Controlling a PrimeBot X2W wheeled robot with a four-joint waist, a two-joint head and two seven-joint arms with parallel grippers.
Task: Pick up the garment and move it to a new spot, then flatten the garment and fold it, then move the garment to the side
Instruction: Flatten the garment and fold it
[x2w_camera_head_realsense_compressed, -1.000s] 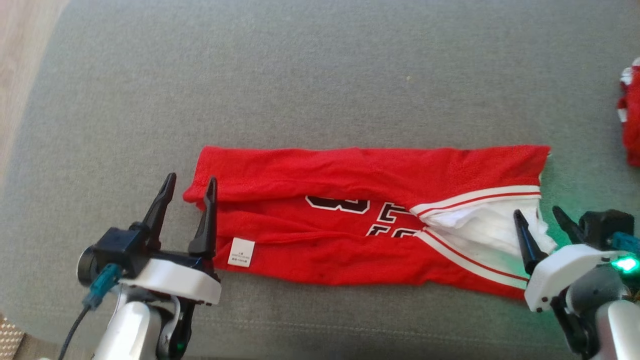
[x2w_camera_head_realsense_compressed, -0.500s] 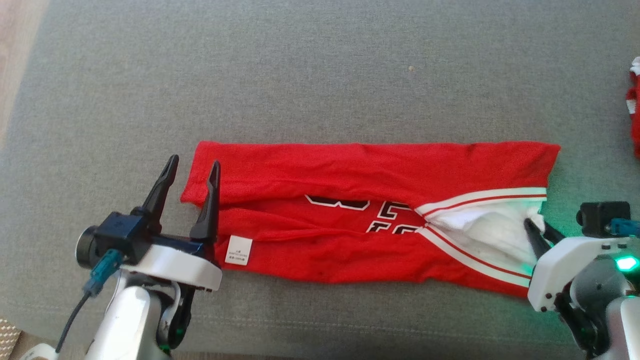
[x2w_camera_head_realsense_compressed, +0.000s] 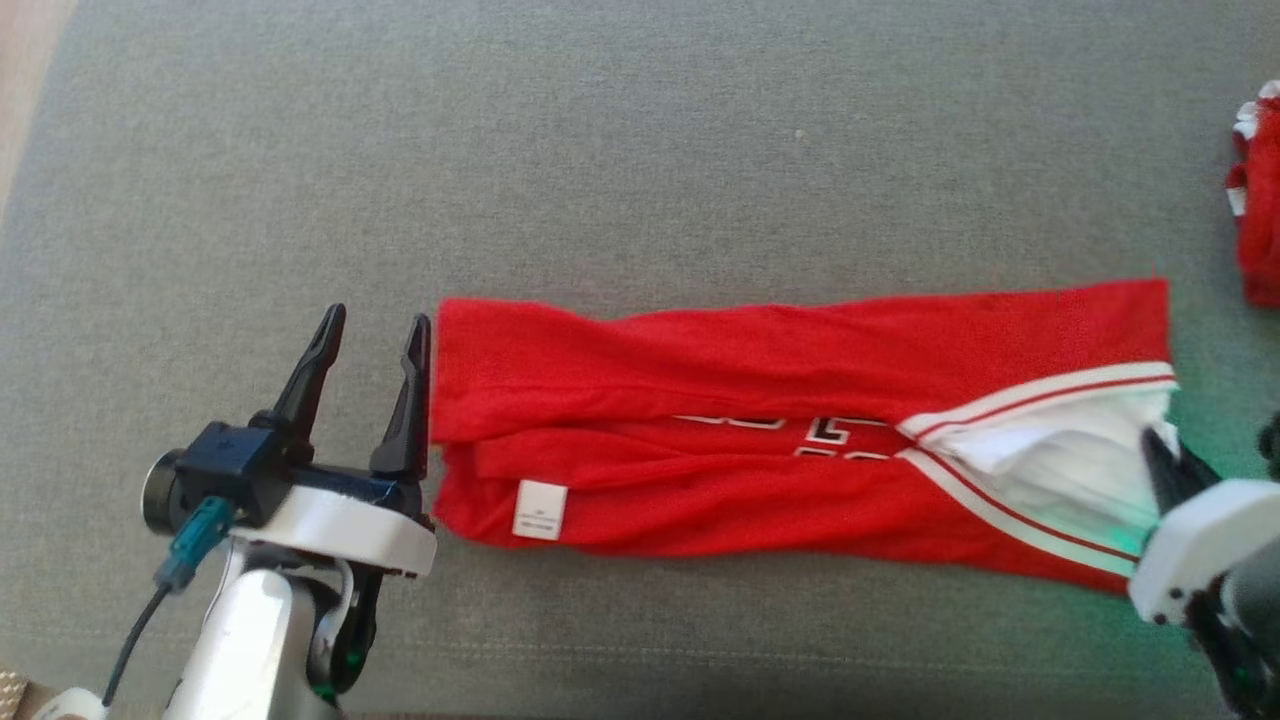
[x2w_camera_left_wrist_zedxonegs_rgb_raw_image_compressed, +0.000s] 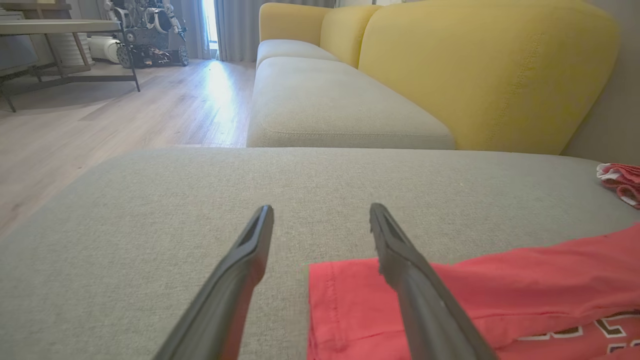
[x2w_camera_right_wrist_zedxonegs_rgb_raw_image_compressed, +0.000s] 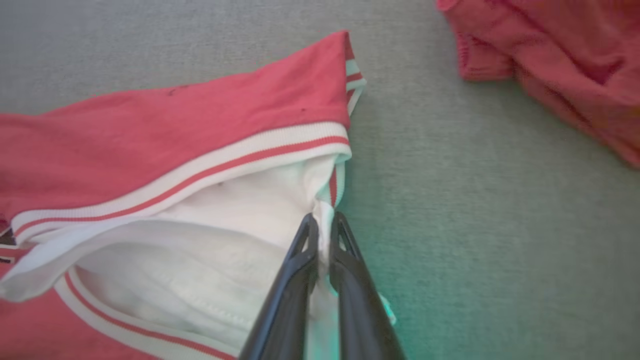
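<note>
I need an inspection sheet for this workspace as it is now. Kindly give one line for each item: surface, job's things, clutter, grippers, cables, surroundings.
Surface: grey cushion, flat.
Job's things: red jersey, folded into a long band, with white lining showing at its right end and a white label near its left end.
Clutter: second red cloth, bunched at the right edge.
Grippers: left gripper open beside the jersey's left hem, holding nothing; right gripper shut on the jersey's white trim.
Cables: dark cable with a teal plug at the left wrist, off the jersey.
Surroundings: yellow sofa back, wooden floor, table.
</note>
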